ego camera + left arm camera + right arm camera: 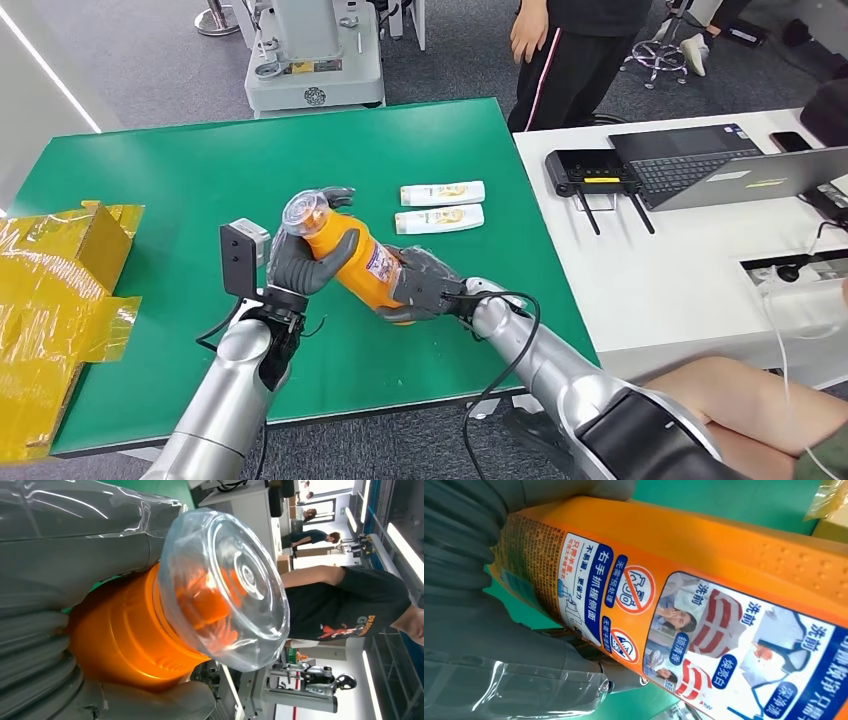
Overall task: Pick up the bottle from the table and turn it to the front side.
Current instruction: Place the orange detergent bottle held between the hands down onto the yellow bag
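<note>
Orange plastic, one bottle, clear domed cap: held above the green table at the centre of the head frame, clear of the surface and gripped from both ends.

Long axis: tilted, cap toward the upper left of the frame, base toward the lower right. The cap end is the higher of the two.

Left hand: grey fingers wrapped around the neck and shoulder just under the cap. The left wrist view shows the cap bulging out past the curled fingers, orange body pressed between them.

Right hand: clasped around the lower body and base. In the right wrist view the printed label faces the camera, blue and white panels with small pictures, thumb and fingers closing over the bottom end.

Relation governing the turn: the bottle lies between the two hands, one at each end of its axis, neither nearer than the other. Rotation about that axis looks like the step in hand; which label face counts as front I cannot tell for certain.

Also on the table: two white tubes side by side, upper right of the bottle, a short gap away from it. Yellow wrapped box at the left edge.

A person stands beyond the table, top of frame.
</note>
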